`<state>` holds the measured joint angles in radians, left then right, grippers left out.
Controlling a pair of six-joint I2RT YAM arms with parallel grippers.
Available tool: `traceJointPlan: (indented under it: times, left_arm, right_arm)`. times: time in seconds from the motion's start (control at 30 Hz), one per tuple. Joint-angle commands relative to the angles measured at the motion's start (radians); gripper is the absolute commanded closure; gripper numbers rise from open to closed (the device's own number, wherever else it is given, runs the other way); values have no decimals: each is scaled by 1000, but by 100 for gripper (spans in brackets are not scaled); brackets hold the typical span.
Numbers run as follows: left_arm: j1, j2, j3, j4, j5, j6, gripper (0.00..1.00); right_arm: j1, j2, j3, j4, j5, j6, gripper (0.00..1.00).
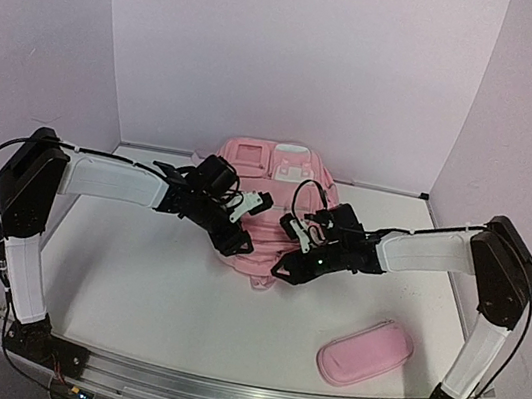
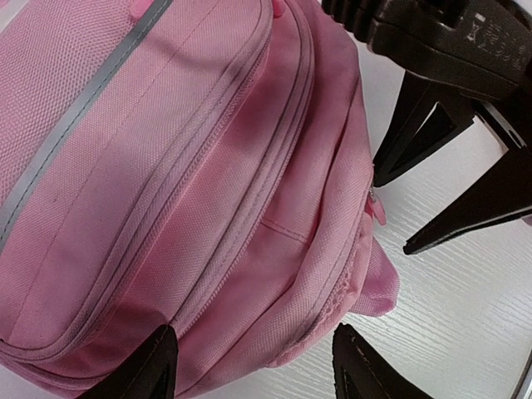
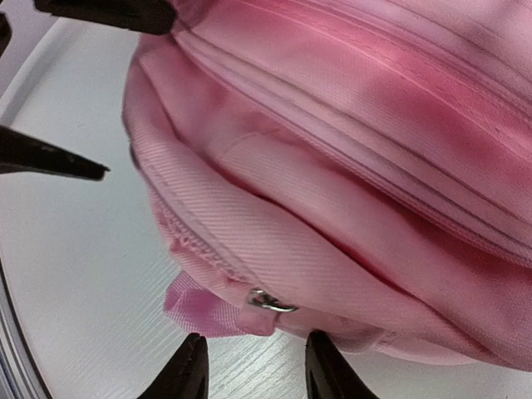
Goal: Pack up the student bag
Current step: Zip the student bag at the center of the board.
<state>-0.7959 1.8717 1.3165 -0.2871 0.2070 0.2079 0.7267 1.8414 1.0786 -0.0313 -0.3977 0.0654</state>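
- Where my arms were bolted at the near edge, the pink pencil case point(image 1: 364, 352) lay closest. It sat on the table point(image 1: 132, 280) towards my right base, well apart from both grippers and not yet packed.
- Further in, my left gripper point(image 2: 256, 332) stood with jaws apart, straddling the near end of the student bag point(image 2: 166, 166). Nothing was clamped.
- My right gripper point(image 3: 256, 337) faced it from the other side, jaws likewise apart. The metal zip pull point(image 3: 264, 300) and its pink fabric tab point(image 3: 195, 307) sat just above the gap, not gripped.
- The student bag lay flat mid-table, its near end between my two grippers and its far end towards the back wall point(image 1: 299, 53). The zips in view looked shut.
- Risk, in my judgement: closing on loose fabric rather than the zip pull would drag the whole bag instead of opening it. The soft shell could also bunch under my left jaws and give no anchor.
- Risk: my two grippers hung near each other, so a careless sweep could knock fingers together.
- Surface: white, smooth and faintly grained, so the bag would likely slide.
- Room: plain pale walls enclosed the table on three sides.
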Motion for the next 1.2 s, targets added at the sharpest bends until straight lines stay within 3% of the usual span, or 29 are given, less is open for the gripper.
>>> traceJointPlan:
  times: [0.0,0.3,0.47,0.6,0.87,1.17]
  left_arm:
    - [-2,14,53,18,-2,-11,36]
    - [-2,40,83,5,12,-8,36]
    - [-2,66,103,-23,-6,2,39]
    - [-2,84,117,-47,-45,2,55]
    - [16,82,111,-100,-61,5,98]
    - [76,-18,-32,-98,-90,26,100]
  right_arm:
    - [-1,0,32,66,11,32,55]
    - [7,51,68,90,137,93,61]
    - [8,47,62,100,154,104,87]
    - [8,5,42,98,154,82,99]
    - [-16,-81,12,-2,220,12,100]
    - [-161,-87,-8,-145,226,-123,100]
